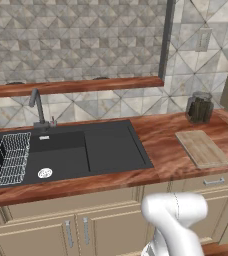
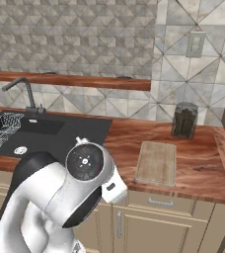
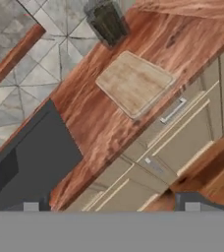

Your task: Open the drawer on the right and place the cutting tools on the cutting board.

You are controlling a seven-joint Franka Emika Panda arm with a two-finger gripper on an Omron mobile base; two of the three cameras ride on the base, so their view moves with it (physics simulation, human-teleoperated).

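While the drawer (image 3: 175, 110) sits shut under the bench (image 3: 92, 115), my hand (image 3: 111, 206) hangs well off, fingers wide apart and empty.
Its silver bar handle (image 3: 173, 110) is small, so a crooked approach could slip off; the tan cutting board (image 3: 133, 82) lies bare directly above, near a dark jar (image 3: 106, 22).

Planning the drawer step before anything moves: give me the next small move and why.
Probably bring the open gripper down and forward toward the small silver handle of the drawer under the cutting board. The drawer front sits flush and closed, the board lies bare on the counter, and the gripper is apart from the cabinet, holding nothing, so the handle seems the first thing to reach.
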